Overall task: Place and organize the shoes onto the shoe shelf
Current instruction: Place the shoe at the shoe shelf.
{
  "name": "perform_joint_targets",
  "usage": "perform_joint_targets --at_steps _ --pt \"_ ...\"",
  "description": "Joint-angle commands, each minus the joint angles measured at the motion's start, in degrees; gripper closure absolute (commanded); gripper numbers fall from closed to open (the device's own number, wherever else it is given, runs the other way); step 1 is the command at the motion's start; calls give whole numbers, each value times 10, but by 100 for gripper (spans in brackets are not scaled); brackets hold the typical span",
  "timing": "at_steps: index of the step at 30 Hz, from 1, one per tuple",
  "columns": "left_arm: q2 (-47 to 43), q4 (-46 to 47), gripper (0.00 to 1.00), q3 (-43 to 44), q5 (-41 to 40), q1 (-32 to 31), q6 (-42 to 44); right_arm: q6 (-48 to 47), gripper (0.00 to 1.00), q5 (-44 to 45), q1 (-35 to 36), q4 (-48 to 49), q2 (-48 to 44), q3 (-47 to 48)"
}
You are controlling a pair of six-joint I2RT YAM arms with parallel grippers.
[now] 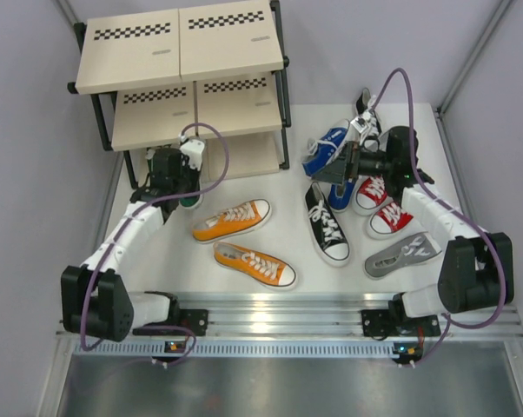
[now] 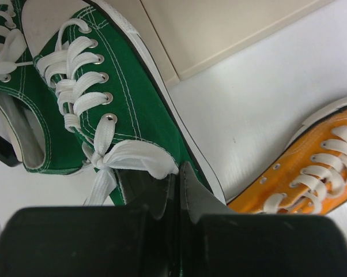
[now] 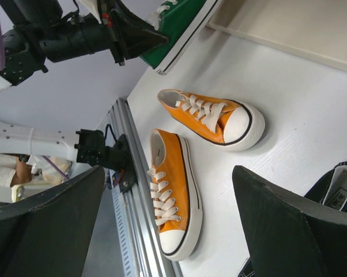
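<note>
The shoe shelf (image 1: 179, 52) stands at the back left, its boards bare but for a green shoe at the left end of the lowest one. My left gripper (image 1: 185, 187) is shut on a green shoe (image 1: 192, 201) in front of the lowest board. In the left wrist view the gripper (image 2: 178, 173) pinches the side wall of that green shoe (image 2: 127, 98) behind the lace bow, and a second green shoe (image 2: 12, 86) lies beside it. My right gripper (image 1: 331, 171) hangs open over the blue shoes (image 1: 325, 150), holding nothing. Its wrist view shows the gripper (image 3: 168, 170) wide open above two orange shoes (image 3: 211, 115).
Two orange shoes (image 1: 231, 220) lie mid-table. A black shoe (image 1: 327, 224), red shoes (image 1: 390, 217), a grey shoe (image 1: 402, 254) and another black shoe (image 1: 366, 109) crowd the right side. The metal rail (image 1: 270, 308) runs along the near edge.
</note>
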Motion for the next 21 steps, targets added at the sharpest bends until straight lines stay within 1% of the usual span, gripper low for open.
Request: perform_joint_targets --at_steps 1,2,9,13,21 --pt "12 131 100 -11 21 11 53 -39 7 -14 -9 -9 -17 1" --pt "16 152 100 -14 23 11 58 -42 7 -14 -9 -18 -18 2" --pt "73 210 100 -6 22 18 104 -92 7 -22 -9 -72 -22 14" --pt "110 216 100 19 20 25 119 -111 7 -25 -9 -84 -22 16" --pt "180 247 100 46 14 39 123 -150 7 -30 -9 -145 -22 31"
